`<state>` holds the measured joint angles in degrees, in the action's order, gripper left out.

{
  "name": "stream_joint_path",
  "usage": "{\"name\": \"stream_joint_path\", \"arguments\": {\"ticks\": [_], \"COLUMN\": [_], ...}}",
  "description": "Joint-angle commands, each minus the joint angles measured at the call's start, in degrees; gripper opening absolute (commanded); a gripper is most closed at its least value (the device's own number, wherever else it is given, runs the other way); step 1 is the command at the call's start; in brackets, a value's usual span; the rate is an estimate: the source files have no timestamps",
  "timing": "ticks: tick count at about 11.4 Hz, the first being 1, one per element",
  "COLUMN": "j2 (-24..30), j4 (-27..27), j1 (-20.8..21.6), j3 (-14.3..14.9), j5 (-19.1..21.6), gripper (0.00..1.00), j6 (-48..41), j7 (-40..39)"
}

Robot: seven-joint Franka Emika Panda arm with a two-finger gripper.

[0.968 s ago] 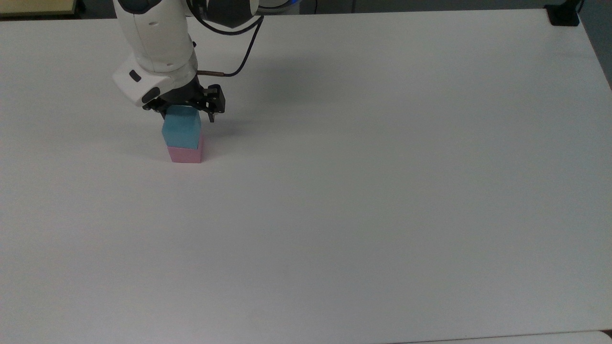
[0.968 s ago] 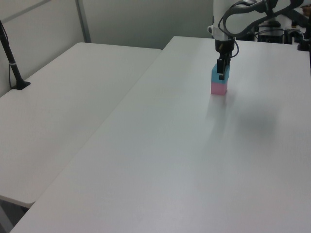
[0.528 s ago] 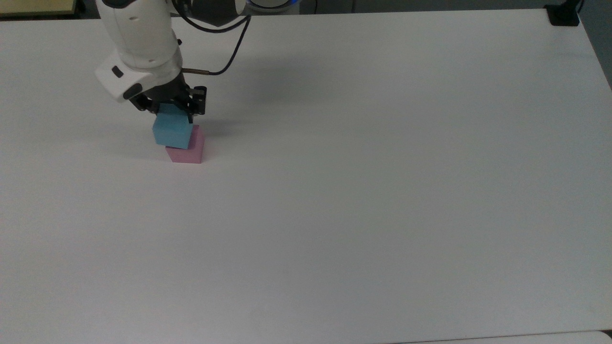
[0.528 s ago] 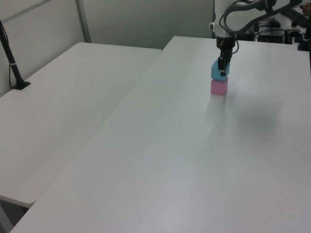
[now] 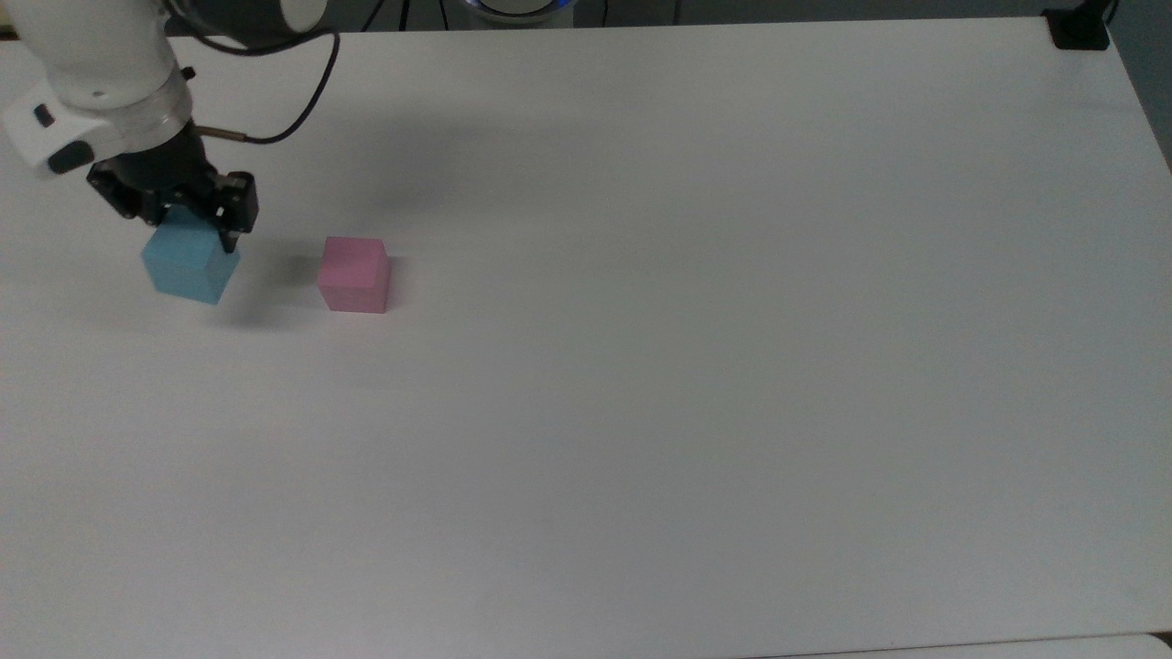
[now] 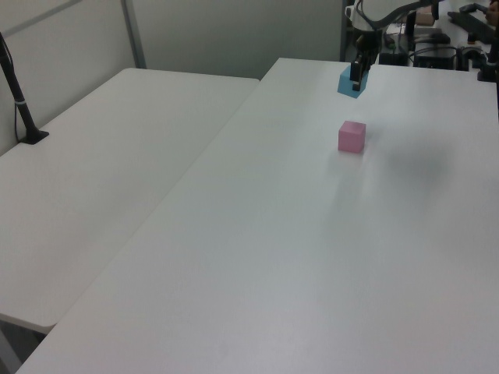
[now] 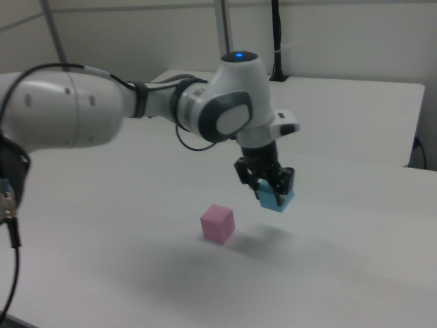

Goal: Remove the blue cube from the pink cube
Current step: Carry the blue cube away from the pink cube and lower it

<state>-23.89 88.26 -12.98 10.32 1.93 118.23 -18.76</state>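
1. White table (image 5: 696, 384) bare around the cubes; second white table (image 6: 101, 179) on the left view's left, black post (image 6: 17, 93) at its far left edge. Black cable (image 5: 293, 101) loops off the arm, upper left of the top view.
2. Gripper (image 5: 188, 240) fingers clamped on the blue cube (image 5: 188, 265), upper left of the top view.
3. Blue cube (image 7: 276, 198) tilted, held clear above the table in the right view; light sky-blue, matte, plain faces.
4. Pink cube (image 5: 353, 274) sits flat on the table, apart from the blue cube, to its right in the top view; pale pink, matte, same size. Nothing stands between the two cubes.
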Motion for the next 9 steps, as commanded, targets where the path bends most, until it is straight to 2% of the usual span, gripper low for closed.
{"name": "stream_joint_path", "arguments": {"ticks": [1,3,5,6,7,8,9], "j2": [-10.1,-13.2,-13.5,-13.8,-13.9,-13.8,-13.7], "j4": [-9.4,-9.8,-9.4,-9.3,-9.2,-8.7,-7.7], "j1": [-5.0,-5.2,-5.6,-5.7,-5.8,-5.8,-5.8], "j3": [-4.5,-5.1,-5.6,-5.6,-5.6,-5.6,-5.6], "j5": [1.1,0.4,-0.2,-0.2,-0.2,-0.2,-0.4], "gripper": [0.42,0.45,0.45,0.45,0.57,1.0,1.0], "j6": [7.2,8.7,8.7,8.6,8.7,8.7,8.9], "j7": [-1.5,-3.9,-14.2,-15.1,-15.0,-14.4,-14.4]}}
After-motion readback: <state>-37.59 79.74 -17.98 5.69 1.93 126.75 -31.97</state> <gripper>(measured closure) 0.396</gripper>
